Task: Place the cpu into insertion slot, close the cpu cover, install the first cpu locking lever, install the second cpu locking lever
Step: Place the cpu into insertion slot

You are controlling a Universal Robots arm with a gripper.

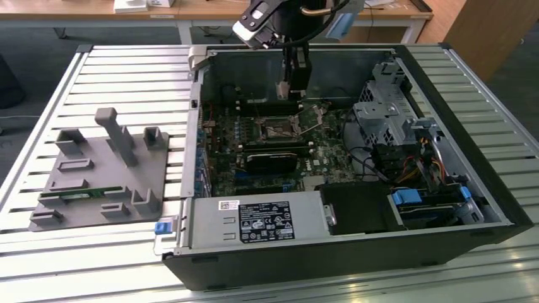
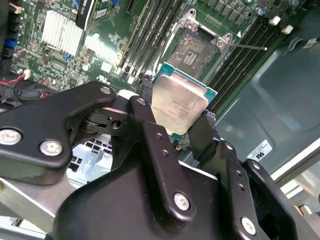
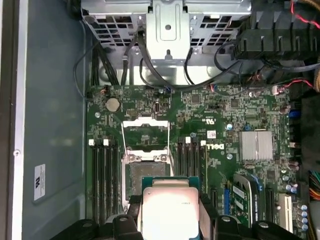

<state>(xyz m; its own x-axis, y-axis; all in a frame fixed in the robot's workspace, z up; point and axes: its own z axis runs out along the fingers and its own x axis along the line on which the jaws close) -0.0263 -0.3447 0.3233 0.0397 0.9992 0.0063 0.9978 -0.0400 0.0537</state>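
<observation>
Gripper (image 2: 176, 114) around cpu (image 2: 180, 99), one edge hidden

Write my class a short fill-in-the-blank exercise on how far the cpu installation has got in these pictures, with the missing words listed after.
1. The gripper is ___ on the cpu, above the board.
2. The insertion slot has no chip in it; it is ___.
3. The cpu cover is not down over the slot; it is swung ___.

Missing words: shut; empty; open.
</observation>
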